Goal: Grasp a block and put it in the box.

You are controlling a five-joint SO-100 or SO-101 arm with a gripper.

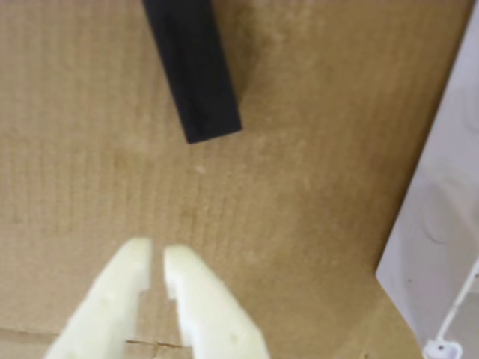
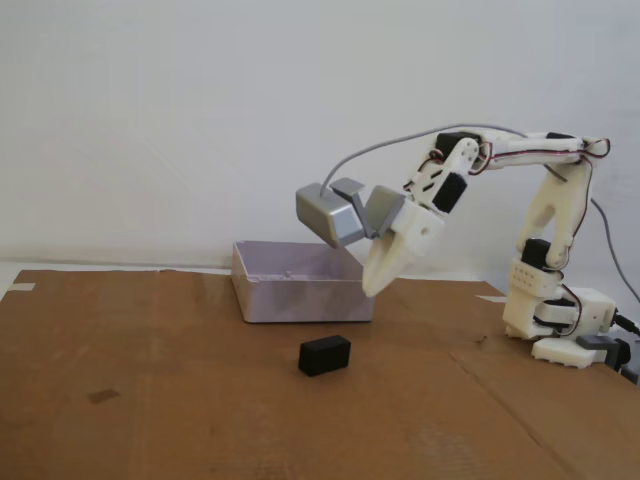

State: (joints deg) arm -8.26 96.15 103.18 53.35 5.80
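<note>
My gripper point(image 1: 156, 258) has pale cream-white fingers. The block point(image 2: 325, 355) is matte black, the box point(image 2: 300, 296) a pale lavender-grey. Brown cardboard point(image 2: 200, 420) with faint ribbed lines covers the table. My camera housing point(image 2: 330, 215) is grey metallic; the wall point(image 2: 200, 100) is plain white.

Matte black block point(image 2: 325, 355), smooth plastic box point(image 2: 300, 297) (pale lavender-grey), rough cardboard sheet point(image 2: 180, 420).

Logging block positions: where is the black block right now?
In the fixed view the block lies on the cardboard, in front of the box, below the claw.
</note>
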